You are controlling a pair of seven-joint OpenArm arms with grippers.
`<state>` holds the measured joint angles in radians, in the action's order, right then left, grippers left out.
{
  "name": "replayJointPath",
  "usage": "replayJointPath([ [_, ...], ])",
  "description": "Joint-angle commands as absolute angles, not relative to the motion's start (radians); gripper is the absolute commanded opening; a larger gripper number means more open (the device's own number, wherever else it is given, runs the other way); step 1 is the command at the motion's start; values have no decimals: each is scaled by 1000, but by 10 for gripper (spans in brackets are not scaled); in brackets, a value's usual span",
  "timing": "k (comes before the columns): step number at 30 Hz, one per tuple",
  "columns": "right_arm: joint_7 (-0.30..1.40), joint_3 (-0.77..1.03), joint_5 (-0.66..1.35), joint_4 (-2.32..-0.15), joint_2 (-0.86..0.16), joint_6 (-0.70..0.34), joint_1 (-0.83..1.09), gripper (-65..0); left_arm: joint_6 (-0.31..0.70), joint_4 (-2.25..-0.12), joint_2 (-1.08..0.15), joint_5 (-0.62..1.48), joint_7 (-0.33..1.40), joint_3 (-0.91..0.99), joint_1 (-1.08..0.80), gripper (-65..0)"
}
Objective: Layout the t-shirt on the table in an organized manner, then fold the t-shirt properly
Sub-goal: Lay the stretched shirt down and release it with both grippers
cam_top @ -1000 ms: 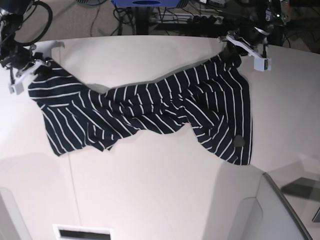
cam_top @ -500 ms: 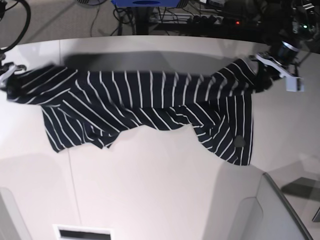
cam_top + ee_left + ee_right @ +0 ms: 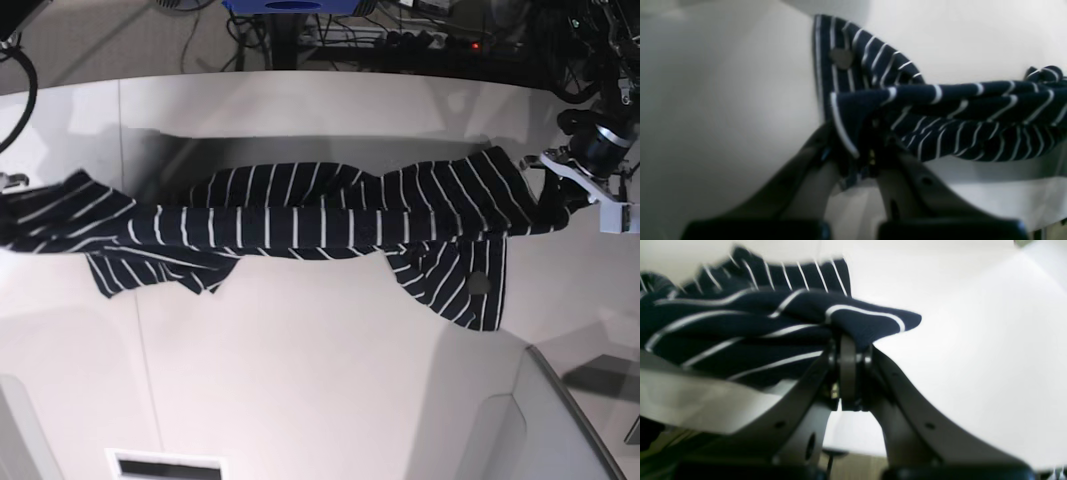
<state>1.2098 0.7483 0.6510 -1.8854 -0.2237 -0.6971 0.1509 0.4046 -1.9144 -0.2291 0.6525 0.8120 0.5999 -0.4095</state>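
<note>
The t-shirt (image 3: pixel 300 215), dark navy with thin white stripes, is pulled into a long band across the table (image 3: pixel 320 380). Its lower parts hang down onto the tabletop at both ends. At the base view's right, my left gripper (image 3: pixel 556 203) is shut on one end of the cloth. The left wrist view shows my left gripper (image 3: pixel 860 156) pinching a bunched corner of the t-shirt (image 3: pixel 940 110). My right gripper (image 3: pixel 8 205) sits at the view's left edge, mostly cut off. The right wrist view shows my right gripper (image 3: pixel 848 350) shut on a fold of the t-shirt (image 3: pixel 740 326).
A small dark grey rounded patch (image 3: pixel 480 284) lies on the shirt's right hanging part, also visible as the patch (image 3: pixel 841 58). Cables and a blue object (image 3: pixel 290 6) sit beyond the table's far edge. A thin seam (image 3: pixel 143 360) crosses the tabletop. A grey panel (image 3: pixel 560 410) stands at the front right.
Both grippers have moved outward and toward the front, holding their ends. The crumpled shirt has been stretched into a narrow taut band, with its upper edge lifted off the table.
</note>
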Motion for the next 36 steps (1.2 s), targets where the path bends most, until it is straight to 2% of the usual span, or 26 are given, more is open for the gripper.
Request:
replayJointPath([
  [1, 1188, 750, 661, -1899, -239, -698, 163, -650, 406, -1925, -237, 653, 797, 605, -437, -650],
  [9, 1190, 751, 656, -1814, -240, -698, 260, -650, 406, -1919, -208, 633, 794, 510, -549, -650],
  [15, 1185, 745, 651, -1805, -245, -698, 328, -650, 406, -1891, -110, 320, 667, 372, -593, -650],
  [19, 1175, 661, 527, -1656, -246, -698, 191, -650, 406, -1782, -65, 160, 587, 283, -556, -650],
  [24, 961, 512, 205, -1323, -223, -698, -2, -650, 404, -1649, -44, 133, 573, 236, -489, -650],
  [29, 924, 513, 176, -1167, -234, -698, -70, -635, 404, -1620, -44, 133, 572, 240, -476, -650],
  [30, 924, 512, 176, -1148, -239, -698, -74, -600, 404, -1620, -44, 130, 572, 239, -476, -650],
  [31, 924, 510, 176, -1139, -240, -698, -81, -537, 404, -1620, -45, 130, 572, 237, -476, -650],
  [34, 924, 519, 177, -1141, -245, -698, -84, -270, 404, -1620, -45, 128, 572, 240, -476, -650],
  [36, 914, 544, 179, -1152, -246, -698, -82, -146, 404, -1620, -45, 128, 572, 240, -476, -650],
])
